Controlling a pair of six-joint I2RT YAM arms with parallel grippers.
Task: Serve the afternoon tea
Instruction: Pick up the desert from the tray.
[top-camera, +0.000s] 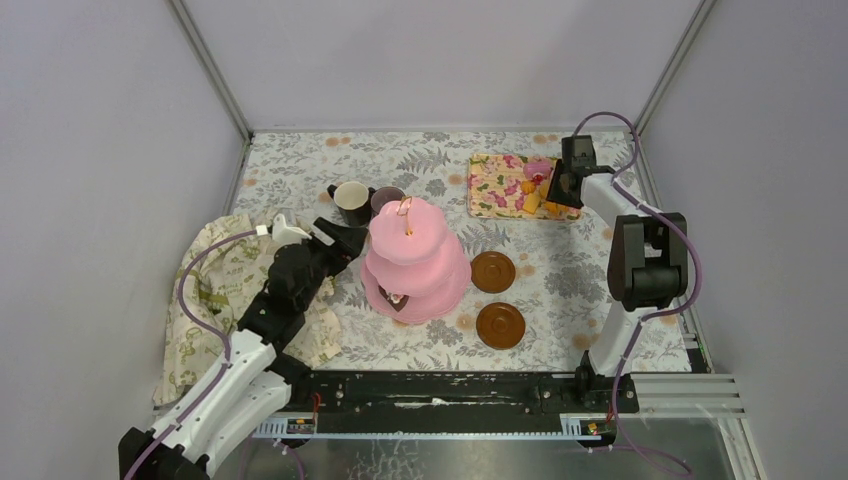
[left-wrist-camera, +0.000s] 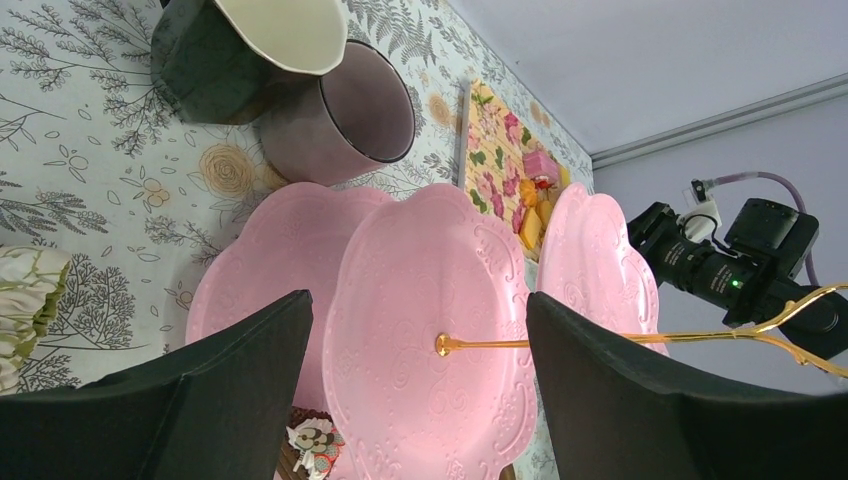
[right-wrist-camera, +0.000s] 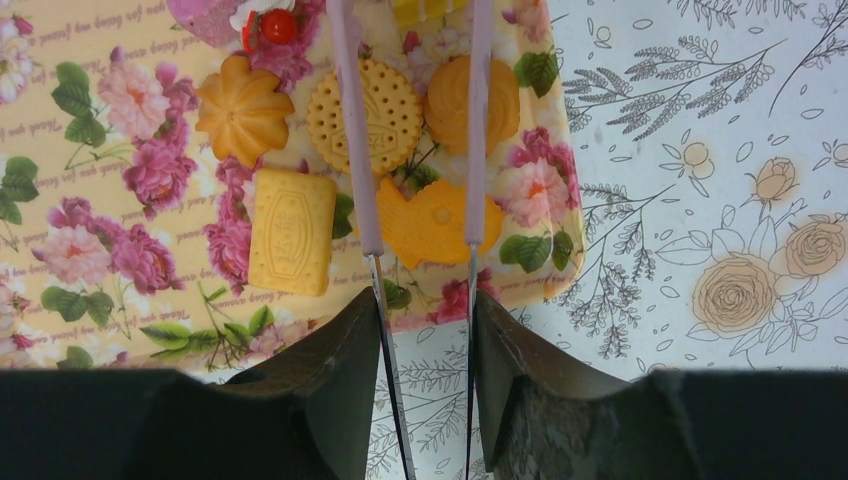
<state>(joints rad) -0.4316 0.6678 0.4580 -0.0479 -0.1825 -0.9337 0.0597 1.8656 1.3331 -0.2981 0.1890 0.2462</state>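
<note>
Scanning left to right, we note left jaws wide, just beside the stand (top-camera: 415, 262) mid-desk, probably to steady it; right jaws pinch tongs (right-wrist-camera: 352, 120) over biscuits (right-wrist-camera: 290, 230) on the tray (right-wrist-camera: 100, 250), presumably for loading tiers.

Lab booth, plain grey walls (top-camera: 90, 150)

Pink three-tier cake stand (top-camera: 415, 262) upright mid-table, gold loop handle (top-camera: 405, 207) on top. Dark sweet (top-camera: 393, 299) on its bottom tier, near side. Cream-lined dark mug (top-camera: 352, 203) and second dark mug (top-camera: 387, 199) upright, side by side, just beyond the stand. Two brown saucers, far saucer (top-camera: 493, 271) and near saucer (top-camera: 500, 325), flat to its right, apart. Orange sweets (right-wrist-camera: 363, 115) lie flat, far right.
</note>
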